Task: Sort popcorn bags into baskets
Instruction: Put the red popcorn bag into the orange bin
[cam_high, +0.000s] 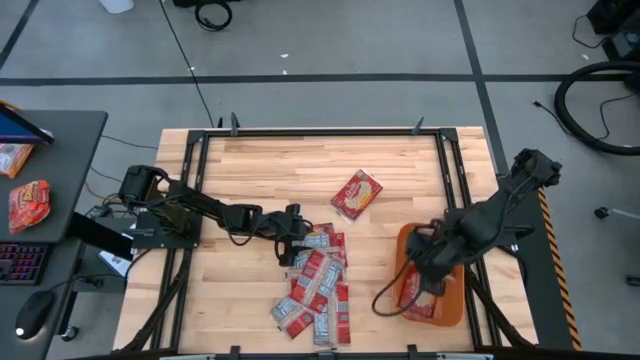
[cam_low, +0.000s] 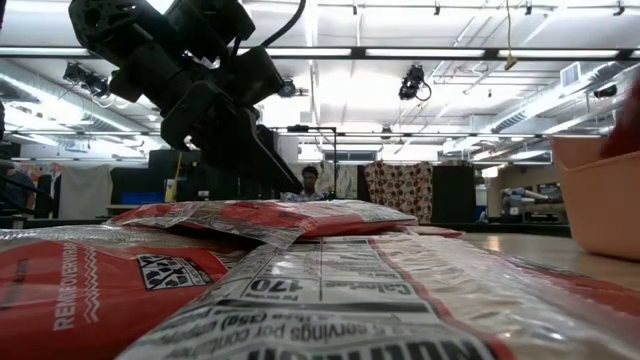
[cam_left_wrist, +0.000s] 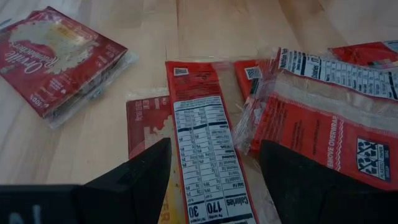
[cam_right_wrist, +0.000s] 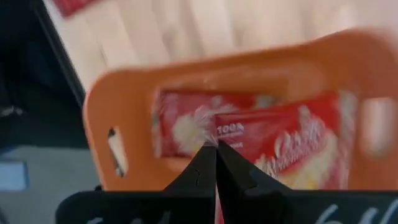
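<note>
Hovering L gripper (cam_high: 291, 243): sits centre-left in the high view, at the upper-left edge of the bag pile; jaws part open, nothing between them. In the left wrist view its two dark fingers (cam_left_wrist: 134, 180) straddle one packet w/ a nutrition-label strip (cam_left_wrist: 205, 155), label side up; can't tell if they touch it.
R gripper (cam_high: 432, 285): lower right of the high view, over the basket; fingers pressed together, tips meeting in the right wrist view (cam_right_wrist: 216, 149), a red bag held in them.
Basket (cam_high: 404, 240): orange tub, lower right of the high view, just beside the table's right rail. In the right wrist view its rim (cam_right_wrist: 99, 112) frames one red packet (cam_right_wrist: 273, 140) lying flat inside, another held above it by the R gripper.
Bag pile (cam_high: 318, 290): loose heap of red/white packets, lower centre of the high view, overlapping each other, well apart from the basket.
Lone bag (cam_high: 356, 194): lies alone, tilted, centre of the high view, above the pile & apart from it; same bag at upper left of the left wrist view (cam_left_wrist: 59, 53), front side up.
Table (cam_high: 270, 170): light wood planks, dark frame round it.
Low view: packets (cam_low: 300, 215) fill the foreground, L arm (cam_low: 190, 80) at upper left, basket wall (cam_low: 600, 195) at right edge.
Side desk: at left edge of the high view, two more packets (cam_high: 28, 203) on it.
</note>
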